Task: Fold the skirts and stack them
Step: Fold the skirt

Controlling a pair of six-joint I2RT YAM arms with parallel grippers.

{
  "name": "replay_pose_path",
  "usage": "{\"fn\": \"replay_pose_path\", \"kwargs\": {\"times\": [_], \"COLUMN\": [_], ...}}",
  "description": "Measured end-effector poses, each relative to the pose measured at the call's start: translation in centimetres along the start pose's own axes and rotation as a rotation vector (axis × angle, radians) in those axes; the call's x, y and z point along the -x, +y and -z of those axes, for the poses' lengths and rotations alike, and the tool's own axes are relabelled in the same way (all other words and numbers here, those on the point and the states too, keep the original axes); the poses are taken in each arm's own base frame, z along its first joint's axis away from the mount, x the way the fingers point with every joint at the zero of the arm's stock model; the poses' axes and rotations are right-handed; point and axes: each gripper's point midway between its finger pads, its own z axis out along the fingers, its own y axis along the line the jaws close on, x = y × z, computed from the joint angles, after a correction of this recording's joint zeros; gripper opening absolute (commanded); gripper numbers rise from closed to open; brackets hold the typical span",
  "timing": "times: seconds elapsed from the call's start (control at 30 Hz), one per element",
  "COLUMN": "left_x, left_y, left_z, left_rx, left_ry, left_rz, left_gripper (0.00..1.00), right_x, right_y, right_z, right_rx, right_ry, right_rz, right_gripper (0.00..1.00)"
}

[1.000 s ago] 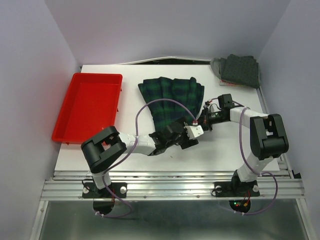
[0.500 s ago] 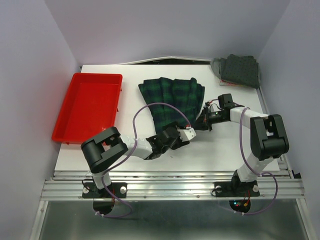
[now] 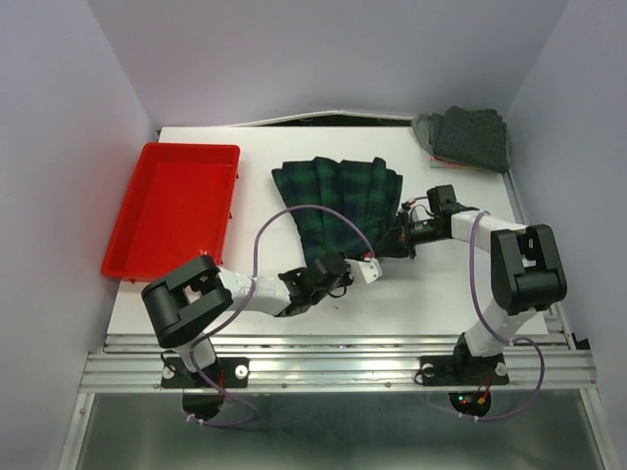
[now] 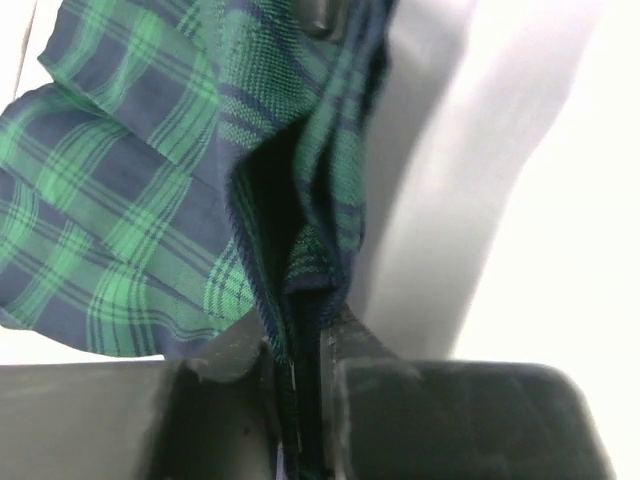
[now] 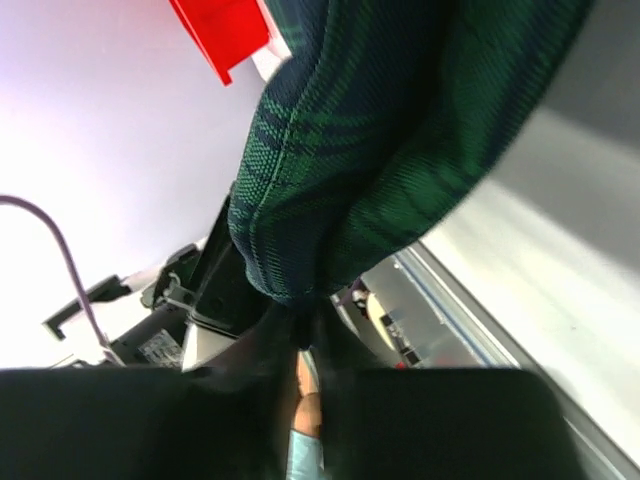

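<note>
The dark green-navy plaid skirt (image 3: pixel 338 196) lies spread in the middle of the table, pleats fanning toward the back. My left gripper (image 3: pixel 343 266) is shut on its near edge; in the left wrist view the plaid cloth (image 4: pixel 130 200) runs down into the closed gripper (image 4: pixel 300 345). My right gripper (image 3: pixel 400 238) is shut on the skirt's right corner, and the right wrist view shows a bunched plaid fold (image 5: pixel 380 150) pinched at that gripper (image 5: pixel 305 325). A folded charcoal dotted skirt (image 3: pixel 472 137) rests at the back right on a grey one (image 3: pixel 423 125).
A red plastic tray (image 3: pixel 171 206) sits on the left side of the table, also seen as the red tray (image 5: pixel 225 30) in the right wrist view. White walls close in the table on three sides. Metal rails (image 3: pixel 333 364) run along the near edge.
My left gripper has slid left along the skirt's near edge and closed from open onto the plaid cloth. The right arm has held still.
</note>
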Motion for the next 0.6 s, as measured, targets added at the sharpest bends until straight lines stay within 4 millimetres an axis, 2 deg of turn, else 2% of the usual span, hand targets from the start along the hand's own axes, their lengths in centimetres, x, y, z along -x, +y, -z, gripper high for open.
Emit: {"fn": "replay_pose_path", "kwargs": {"times": [0.03,0.07,0.1,0.17,0.23,0.37,0.53,0.6], "left_x": [0.1,0.1,0.0,-0.3,-0.5,-0.2,0.3,0.6], "left_y": [-0.2,-0.4,-0.9,-1.7,-2.4,-3.5,-5.0,-5.5], "left_z": [0.3,0.5,0.8,1.1,1.4,1.9,3.0,3.7], "left_rx": [-0.014,-0.025,-0.053,-0.105,-0.146,-0.223,-0.33,-0.383], "left_ry": [0.001,0.004,0.013,0.034,0.054,0.087,0.132,0.16], "left_rz": [-0.017,-0.031,-0.055,-0.093,-0.117,-0.146,-0.168,-0.165], "left_gripper": [0.0,0.0,0.0,0.0,0.0,0.0,0.0,0.0], "right_x": [-0.1,-0.1,-0.1,0.3,1.1,5.6,11.0,12.7], "right_y": [0.1,0.1,0.1,0.4,0.9,4.6,10.4,11.6], "right_z": [0.0,0.1,0.2,0.5,1.0,3.4,6.1,6.4], "right_rx": [0.004,0.005,0.004,-0.005,-0.022,-0.055,-0.095,-0.104], "right_ry": [0.004,0.003,0.004,-0.009,-0.028,-0.151,-0.304,-0.328], "right_rz": [0.0,0.01,0.01,0.046,0.07,0.261,0.541,0.599], "right_gripper": [0.31,0.56,0.65,0.75,0.77,0.78,0.73,0.68]}}
